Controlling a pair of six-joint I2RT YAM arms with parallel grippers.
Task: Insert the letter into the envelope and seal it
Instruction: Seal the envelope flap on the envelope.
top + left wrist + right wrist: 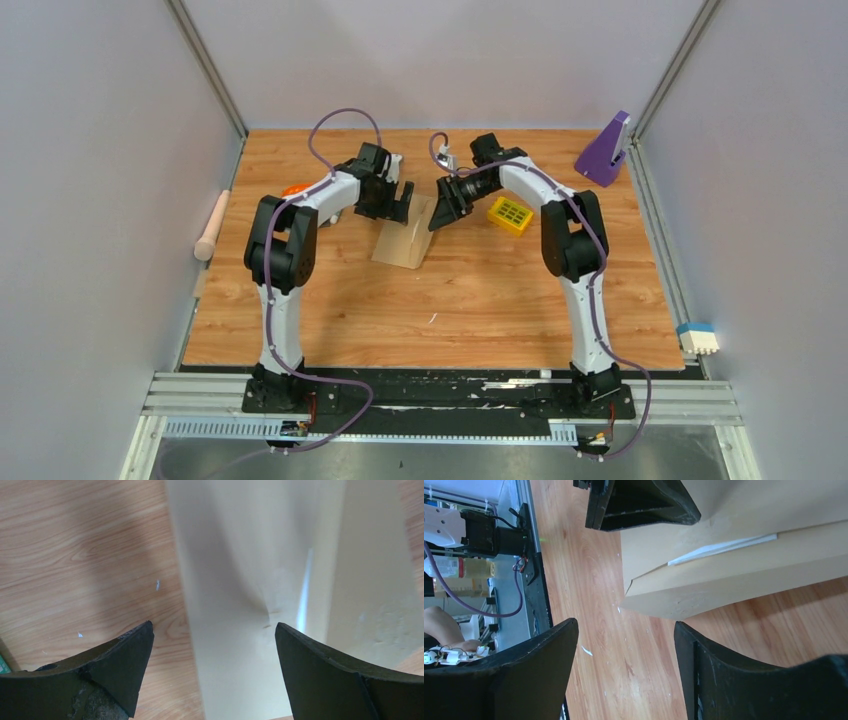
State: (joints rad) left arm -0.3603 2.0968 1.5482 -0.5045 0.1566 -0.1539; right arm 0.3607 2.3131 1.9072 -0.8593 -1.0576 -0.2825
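Envelope (402,243), yellow block (510,215) near (right), purple stand (603,150)

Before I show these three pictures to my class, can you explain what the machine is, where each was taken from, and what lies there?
Two robot arms stand at a wooden table. The wide picture looks down from above; the other two come from wrist cameras. The left gripper and right gripper are open, holding nothing. Between them lies a brown envelope, the edge of a white letter showing at its flap. A yellow block sits nearby.
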